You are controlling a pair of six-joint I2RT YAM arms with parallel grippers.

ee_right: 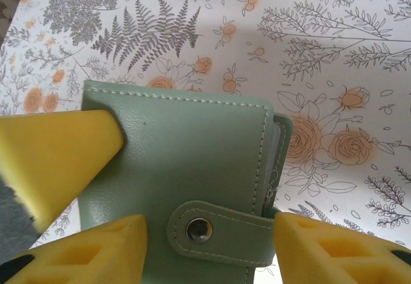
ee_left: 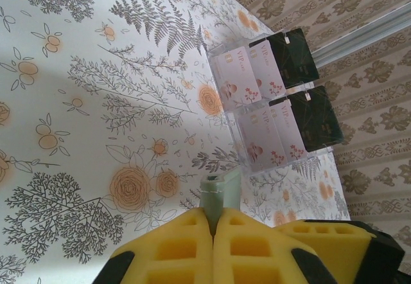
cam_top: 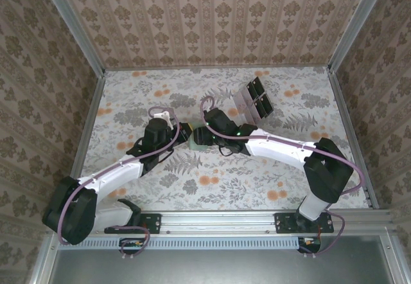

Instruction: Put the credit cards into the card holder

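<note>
Left gripper (ee_left: pixel 213 218) clamped on the card holder's (ee_right: pixel 192 142) left edge, steadying it; right gripper (ee_right: pixel 210 225) jaws apart astride the strap (ee_right: pixel 241 240) (looks snapped), probably to open it.

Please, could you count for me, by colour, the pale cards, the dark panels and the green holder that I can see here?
Pale cards: 4
Dark panels: 4
Green card holder: 1
Total: 9

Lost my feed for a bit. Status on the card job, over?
Left gripper shut on card holder edge. Right gripper straddling it, contact unclear. Credit cards in clear rack. In the way: holder's snap strap fastened.
</note>
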